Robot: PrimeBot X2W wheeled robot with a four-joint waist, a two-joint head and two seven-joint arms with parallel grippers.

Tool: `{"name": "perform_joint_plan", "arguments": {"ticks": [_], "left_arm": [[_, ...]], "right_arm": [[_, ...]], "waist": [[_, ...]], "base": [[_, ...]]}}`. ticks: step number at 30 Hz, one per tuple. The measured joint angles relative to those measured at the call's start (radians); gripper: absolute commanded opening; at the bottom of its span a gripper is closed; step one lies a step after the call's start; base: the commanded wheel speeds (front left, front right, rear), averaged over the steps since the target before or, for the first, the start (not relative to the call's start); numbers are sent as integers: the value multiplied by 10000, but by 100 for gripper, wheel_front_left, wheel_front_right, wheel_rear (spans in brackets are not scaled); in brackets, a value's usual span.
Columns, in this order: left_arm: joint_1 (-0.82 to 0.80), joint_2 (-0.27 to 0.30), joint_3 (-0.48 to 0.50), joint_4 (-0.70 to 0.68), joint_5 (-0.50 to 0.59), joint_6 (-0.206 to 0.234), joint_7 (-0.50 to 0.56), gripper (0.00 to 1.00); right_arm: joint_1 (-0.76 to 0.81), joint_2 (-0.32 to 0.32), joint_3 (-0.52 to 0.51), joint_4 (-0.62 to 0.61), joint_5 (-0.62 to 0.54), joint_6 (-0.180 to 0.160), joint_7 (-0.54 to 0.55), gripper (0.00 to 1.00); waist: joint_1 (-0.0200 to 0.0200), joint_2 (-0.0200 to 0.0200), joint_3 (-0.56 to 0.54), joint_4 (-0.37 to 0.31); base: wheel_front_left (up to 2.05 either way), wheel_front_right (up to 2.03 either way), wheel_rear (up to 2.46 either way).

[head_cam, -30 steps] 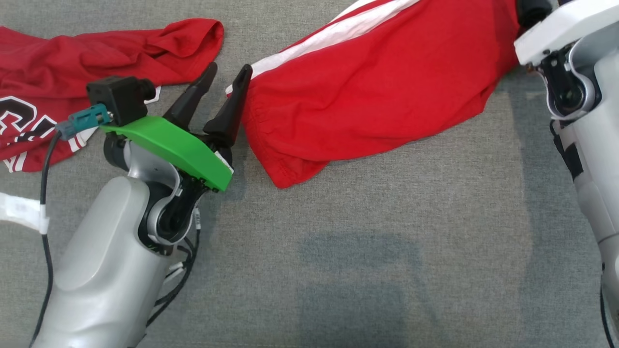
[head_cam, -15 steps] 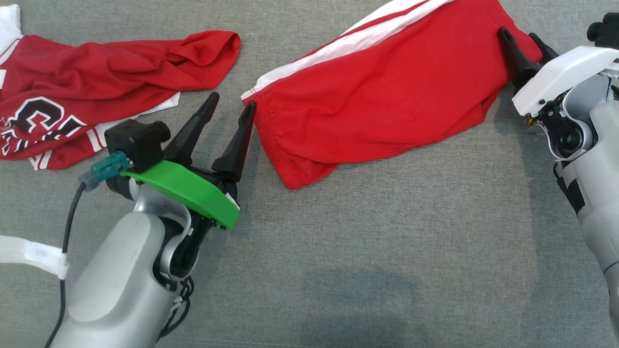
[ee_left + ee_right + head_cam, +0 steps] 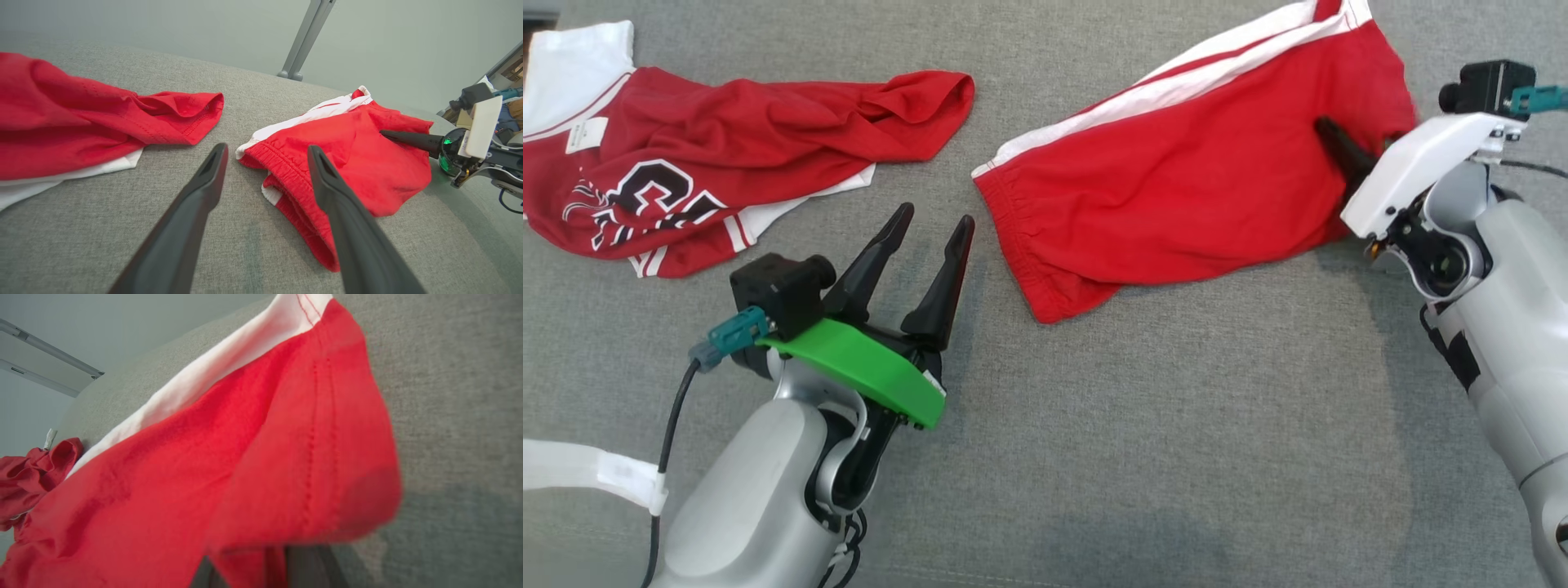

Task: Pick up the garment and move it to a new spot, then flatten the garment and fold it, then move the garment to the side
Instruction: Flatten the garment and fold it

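Left hand [image 3: 935, 216] spread wide beside red shorts [image 3: 1176, 188], right hand [image 3: 1339, 143] at their hem, grip unclear

The left gripper [image 3: 266, 149] has its two dark fingers spread wide apart above a grey cloth surface [image 3: 122, 228], with nothing between them. Just past the fingertips lie red shorts [image 3: 359, 163] with a white side stripe, their gathered waistband nearest the camera. To the left, apart from the shorts, lies a crumpled red jersey [image 3: 81, 118] with white trim. At the right, one dark finger of the right gripper [image 3: 394, 136] rests on the far part of the shorts; its other finger is hidden. A grey metal pole [image 3: 304, 41] stands against the pale wall [image 3: 163, 28].
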Motion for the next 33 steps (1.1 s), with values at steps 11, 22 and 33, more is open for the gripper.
{"name": "perform_joint_plan", "arguments": {"ticks": [11,22,33], "left_arm": [[874,113,130,433,-35,46,-447,100],[1859,247,213,848,-316,48,-566,100],[2691,548,293,711,-474,176,-579,100]], "right_arm": [[869,-15,-447,50,832,0,-69,0],[2199,288,-872,-84,1893,0,-226,0],[3633,410,-1016,-305,2449,0,-349,0]], "waist": [[0,0,-675,-122],[0,0,-1700,-703],[0,0,-2610,-1712]], "base": [[0,0,0],[0,0,0],[0,0,0]]}}
